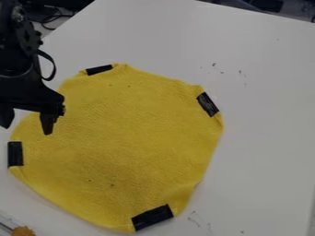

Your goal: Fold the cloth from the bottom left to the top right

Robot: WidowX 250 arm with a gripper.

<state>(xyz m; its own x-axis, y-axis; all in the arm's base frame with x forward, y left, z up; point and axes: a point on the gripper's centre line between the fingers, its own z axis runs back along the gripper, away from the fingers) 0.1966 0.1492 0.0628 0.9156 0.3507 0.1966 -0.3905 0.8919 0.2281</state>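
Fingers spread, the end effector [26, 130] should pinch the yellow fabric cloth [123, 138] near its left black tape strip [15, 153], then draw it low toward far right.

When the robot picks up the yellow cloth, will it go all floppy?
Probably: the cloth looks thin and soft, with gentle ripples at its edge, so it should droop. The black patches look smoother, so those spots may bend less.

Cloth [123, 138], yellow, four black edge patches [152, 218]; unfolded, spread mostly flat; lies mainly below and right of the jaws in view.
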